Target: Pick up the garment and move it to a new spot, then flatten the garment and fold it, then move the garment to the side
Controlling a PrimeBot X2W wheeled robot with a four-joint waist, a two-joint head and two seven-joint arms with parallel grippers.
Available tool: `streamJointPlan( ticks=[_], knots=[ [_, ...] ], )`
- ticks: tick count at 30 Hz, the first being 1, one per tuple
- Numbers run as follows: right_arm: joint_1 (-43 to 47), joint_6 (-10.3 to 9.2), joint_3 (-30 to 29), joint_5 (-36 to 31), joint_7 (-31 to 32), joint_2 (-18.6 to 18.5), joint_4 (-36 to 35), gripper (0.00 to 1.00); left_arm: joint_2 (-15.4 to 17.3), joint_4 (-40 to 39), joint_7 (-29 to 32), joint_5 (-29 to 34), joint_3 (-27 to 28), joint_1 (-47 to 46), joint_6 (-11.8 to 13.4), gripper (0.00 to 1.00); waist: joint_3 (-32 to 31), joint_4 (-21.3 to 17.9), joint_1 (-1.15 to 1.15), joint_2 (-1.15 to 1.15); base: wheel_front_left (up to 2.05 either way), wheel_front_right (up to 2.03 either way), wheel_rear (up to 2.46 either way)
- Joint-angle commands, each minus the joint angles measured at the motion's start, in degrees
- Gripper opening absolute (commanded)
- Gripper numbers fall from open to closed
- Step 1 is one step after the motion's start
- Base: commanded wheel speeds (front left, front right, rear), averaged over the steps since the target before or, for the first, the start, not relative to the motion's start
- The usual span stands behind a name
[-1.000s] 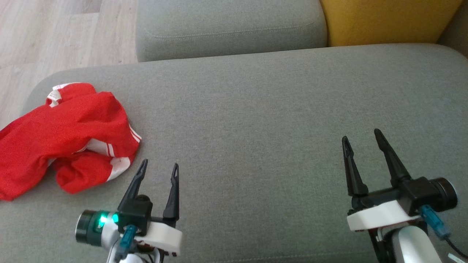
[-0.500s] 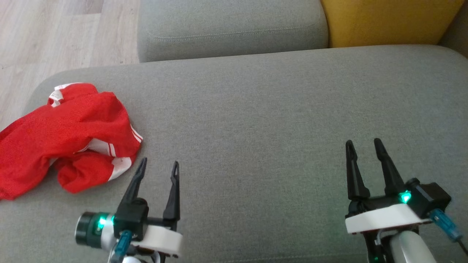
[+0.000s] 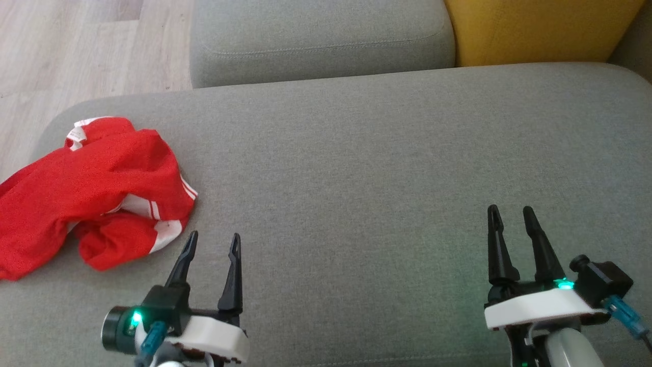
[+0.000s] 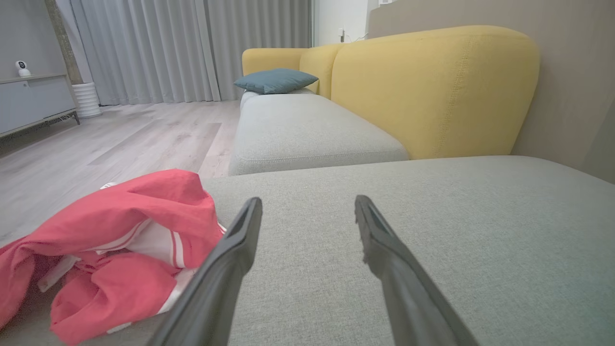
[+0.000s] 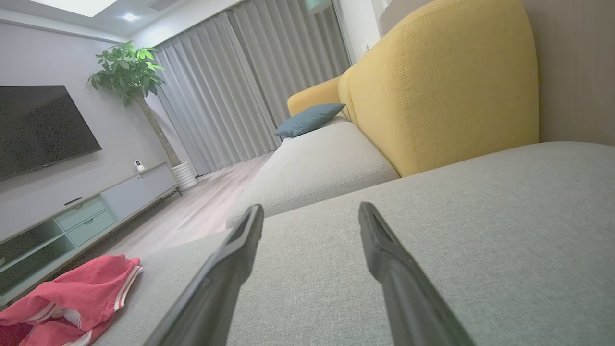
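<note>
The left gripper (image 3: 214, 235) holds its two dark fingers parted with a clear gap and nothing between them, above bare grey seat cushion (image 3: 356, 153). Just beyond its left fingertip lies the garment (image 3: 97, 178), red with white stripes, crumpled in a heap at the cushion's left end. From the head camera a sliver of grey separates fingertip and cloth. The left wrist camera, low to the cushion, sets the finger across the heap and brings out its folds and white lining.

The right gripper (image 3: 510, 209) is also parted and empty, its gap a little narrower from above. It hangs over the cushion's right part, well apart from the garment, which the right wrist camera puts small at its lower left.

Past the cushion, the head camera takes in a second cushion (image 3: 316, 35), a yellow backrest (image 3: 535, 25) and pale wooden floor (image 3: 76, 41). The wrist cameras add the room behind: a blue pillow (image 4: 276, 79) on the far seat and grey curtains (image 4: 192, 48). The right wrist camera further gives a television (image 5: 38, 127), a plant (image 5: 127, 67) and a low cabinet (image 5: 72, 216)
</note>
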Motion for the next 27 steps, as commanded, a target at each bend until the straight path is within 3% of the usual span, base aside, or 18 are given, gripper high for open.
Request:
streamJointPlan(
  ticks=[1,17,27],
  knots=[
    [-2.32,0.23,1.27,0.31,-0.62,-0.44,-1.66,1.00,-0.29,-1.56,-0.70,0.23,2.38,-2.01,-0.34,1.00,0.02,-0.02,0.00,0.00,0.00,0.00,0.00],
    [-2.17,0.23,1.19,0.16,-0.62,-0.44,-1.08,1.00,-2.35,0.28,-0.70,2.04,5.55,-1.90,-3.52,1.00,0.00,1.29,0.00,0.00,0.00,0.00,0.00],
    [-1.46,0.23,3.24,-1.40,-0.62,-0.44,-0.06,1.00,-2.72,0.61,-0.70,2.74,6.80,-1.46,-4.07,1.00,-0.62,6.81,0.00,0.00,0.00,0.00,0.00]
  ],
)
